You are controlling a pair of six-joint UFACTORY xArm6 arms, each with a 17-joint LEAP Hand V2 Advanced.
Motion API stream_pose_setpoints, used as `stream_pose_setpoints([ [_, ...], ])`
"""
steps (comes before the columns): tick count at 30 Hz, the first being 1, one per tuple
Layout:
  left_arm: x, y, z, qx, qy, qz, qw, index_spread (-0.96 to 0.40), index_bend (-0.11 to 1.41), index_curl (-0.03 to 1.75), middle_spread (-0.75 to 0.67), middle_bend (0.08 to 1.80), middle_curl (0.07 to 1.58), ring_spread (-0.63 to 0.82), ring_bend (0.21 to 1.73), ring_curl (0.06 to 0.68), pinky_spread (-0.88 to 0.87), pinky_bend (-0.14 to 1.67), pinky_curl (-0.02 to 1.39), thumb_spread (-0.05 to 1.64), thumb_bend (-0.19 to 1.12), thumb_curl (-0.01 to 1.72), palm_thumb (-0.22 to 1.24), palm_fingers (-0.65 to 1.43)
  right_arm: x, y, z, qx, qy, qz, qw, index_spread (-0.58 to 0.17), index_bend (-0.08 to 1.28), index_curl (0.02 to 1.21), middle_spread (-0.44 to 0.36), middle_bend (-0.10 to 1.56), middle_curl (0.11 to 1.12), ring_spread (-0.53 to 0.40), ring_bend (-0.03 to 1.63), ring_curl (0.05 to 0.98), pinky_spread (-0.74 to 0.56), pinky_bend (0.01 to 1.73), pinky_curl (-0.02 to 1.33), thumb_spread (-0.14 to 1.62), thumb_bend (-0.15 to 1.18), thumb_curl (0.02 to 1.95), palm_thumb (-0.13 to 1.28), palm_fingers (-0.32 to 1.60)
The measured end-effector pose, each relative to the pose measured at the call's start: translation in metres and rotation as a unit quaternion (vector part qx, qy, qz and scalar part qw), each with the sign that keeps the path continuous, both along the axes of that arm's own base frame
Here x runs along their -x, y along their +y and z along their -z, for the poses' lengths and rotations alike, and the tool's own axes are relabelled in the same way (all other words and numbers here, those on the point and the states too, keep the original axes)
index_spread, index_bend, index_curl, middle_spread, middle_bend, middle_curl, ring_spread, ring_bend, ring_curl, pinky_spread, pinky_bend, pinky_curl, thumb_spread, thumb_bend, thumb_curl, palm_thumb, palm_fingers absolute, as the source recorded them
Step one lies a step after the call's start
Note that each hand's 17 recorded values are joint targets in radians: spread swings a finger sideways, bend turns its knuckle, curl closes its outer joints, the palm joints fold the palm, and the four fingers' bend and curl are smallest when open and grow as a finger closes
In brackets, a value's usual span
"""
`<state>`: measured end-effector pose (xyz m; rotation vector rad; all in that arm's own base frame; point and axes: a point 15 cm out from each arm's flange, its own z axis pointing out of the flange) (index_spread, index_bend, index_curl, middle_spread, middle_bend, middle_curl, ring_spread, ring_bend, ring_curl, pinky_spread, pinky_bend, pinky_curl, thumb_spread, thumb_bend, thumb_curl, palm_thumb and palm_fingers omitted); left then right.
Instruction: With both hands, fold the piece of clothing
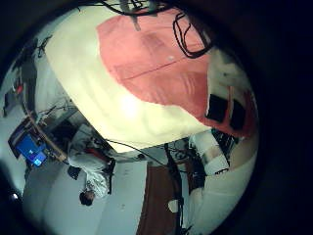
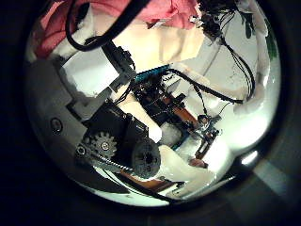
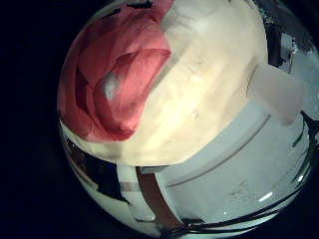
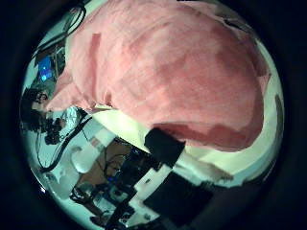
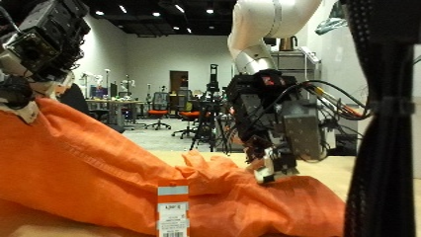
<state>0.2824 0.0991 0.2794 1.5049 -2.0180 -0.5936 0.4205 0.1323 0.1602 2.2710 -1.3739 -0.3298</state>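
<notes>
Across the lower part of the frame in the outside view, an orange garment (image 5: 119, 168) lies spread on the pale worktop (image 5: 376, 178). Its upper edge slopes down from the upper left of the frame to the lower right. A white label (image 5: 173, 209) sits on the fabric at the bottom centre of the frame.

At the upper left of the frame the left robot hand (image 5: 46, 44) hangs above the highest part of the garment. Its dark lower parts are right at the raised edge of the cloth. I cannot tell whether its fingers are curled on the fabric or only beside it.

Right of centre, the right robot hand (image 5: 277, 114) points down from its white arm. Its fingertips (image 5: 270, 170) meet the cloth where the garment dips low. Whether they pinch the fabric or merely rest on it cannot be told.

The palm views agree on where the garment is. From the left little finger side, the cloth lies fairly flat on the worktop and well away from that palm. From the right thumb side it fills most of the view (so it is close to that palm). From the right little finger side it looks bunched and folded over itself near one edge of the worktop.
</notes>
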Motion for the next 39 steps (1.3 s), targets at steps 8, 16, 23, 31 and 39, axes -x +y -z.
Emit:
stream_pose_setpoints([
  [8,-0.001,-0.002,0.000,-0.001,-0.001,0.002,1.0000,-0.58,0.17,1.43,-0.67,0.80,1.18,-0.44,1.34,0.567,-0.63,1.19,0.66,0.92,-0.02,0.73,0.86,1.01,0.008,-0.007,-0.002,0.012,0.016,-0.005,1.000,-0.352,0.21,0.47,-0.193,0.65,0.49,-0.286,0.97,0.369,-0.49,0.81,0.43,1.00,-0.01,0.33,0.52,1.12],
  [16,-0.001,-0.002,0.000,-0.003,-0.001,0.000,1.0000,-0.57,0.17,1.44,-0.67,0.80,1.18,-0.45,1.34,0.566,-0.63,1.19,0.66,0.92,-0.02,0.73,0.86,1.01,0.007,-0.007,-0.015,0.005,0.009,-0.004,1.000,-0.429,0.57,0.66,-0.233,0.95,0.61,-0.281,1.12,0.453,-0.52,0.94,0.49,1.00,0.01,0.39,0.73,1.40],
  [23,0.000,-0.002,-0.002,-0.004,-0.001,0.000,1.0000,-0.56,0.17,1.44,-0.67,0.80,1.18,-0.45,1.34,0.565,-0.63,1.19,0.66,0.92,-0.02,0.73,0.86,1.01,0.005,-0.008,-0.046,-0.012,-0.023,0.003,1.000,-0.394,0.82,0.81,-0.194,1.14,0.70,-0.242,1.27,0.533,-0.40,1.16,0.60,1.13,0.02,0.41,0.85,1.26],
  [31,0.000,-0.001,-0.007,-0.004,-0.009,-0.001,1.0000,-0.56,0.17,1.44,-0.67,0.80,1.18,-0.45,1.34,0.565,-0.63,1.19,0.66,0.92,-0.02,0.73,0.86,1.01,0.027,-0.017,-0.091,-0.026,-0.060,0.004,0.998,-0.352,0.92,0.90,-0.166,1.24,0.75,-0.220,1.36,0.586,-0.32,1.25,0.68,1.31,0.04,0.40,0.92,1.14],
  [39,-0.007,0.004,-0.016,-0.008,-0.025,-0.007,0.9996,-0.55,0.17,1.44,-0.67,0.80,1.18,-0.45,1.33,0.565,-0.63,1.19,0.66,0.92,-0.02,0.73,0.86,1.01,0.034,-0.017,-0.138,-0.044,-0.112,0.006,0.993,-0.327,0.94,0.94,-0.154,1.26,0.77,-0.214,1.38,0.609,-0.29,1.26,0.71,1.37,0.02,0.40,0.94,1.11],
])
